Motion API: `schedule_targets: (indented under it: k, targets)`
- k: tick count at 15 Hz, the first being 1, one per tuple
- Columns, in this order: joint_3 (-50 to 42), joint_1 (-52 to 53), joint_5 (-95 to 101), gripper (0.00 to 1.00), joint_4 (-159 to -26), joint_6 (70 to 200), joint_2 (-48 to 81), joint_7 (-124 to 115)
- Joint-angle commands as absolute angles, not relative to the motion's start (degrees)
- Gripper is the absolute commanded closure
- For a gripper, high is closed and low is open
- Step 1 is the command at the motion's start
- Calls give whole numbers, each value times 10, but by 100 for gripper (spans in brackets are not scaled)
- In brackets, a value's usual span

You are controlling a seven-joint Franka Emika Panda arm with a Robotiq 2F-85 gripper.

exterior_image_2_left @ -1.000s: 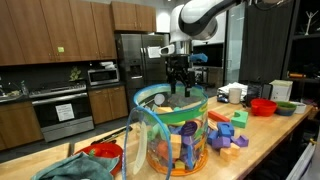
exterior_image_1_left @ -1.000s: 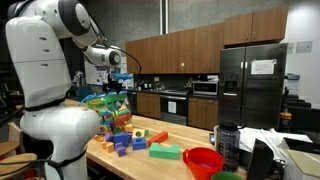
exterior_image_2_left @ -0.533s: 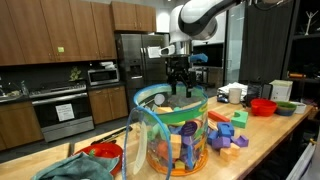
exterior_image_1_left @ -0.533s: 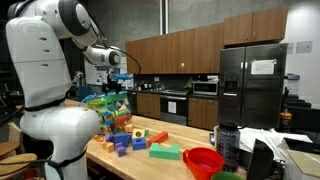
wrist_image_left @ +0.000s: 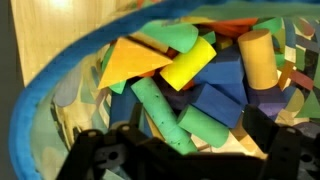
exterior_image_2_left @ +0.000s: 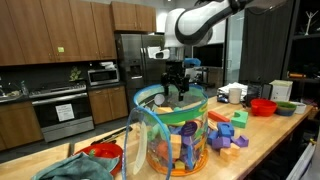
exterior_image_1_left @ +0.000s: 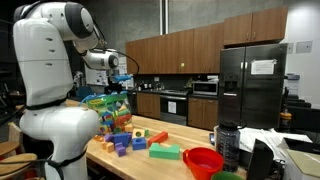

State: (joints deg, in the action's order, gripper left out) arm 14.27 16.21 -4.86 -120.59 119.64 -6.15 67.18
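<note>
Wooden tabletop: flat green block lying loose, red bowl just beside it. Behind stand a black refrigerator with paper on its door and a microwave under brown wall cabinets. White mug at the far end in an exterior view.

Upright clear tub of colourful blocks

Clear plastic jar, matt foam blocks
</note>
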Motion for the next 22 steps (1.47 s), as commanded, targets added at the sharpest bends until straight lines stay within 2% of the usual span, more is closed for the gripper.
schedule_targets:
  k: [1,10,18,22]
  targets:
    - [160,178,-22,0,-1184,1206,-28,690]
    - [199,198,7,0,-1135,1192,27,709]
    - [195,189,-39,0,-1185,1158,-9,685]
    - [199,194,-72,0,-1217,1184,-13,669]
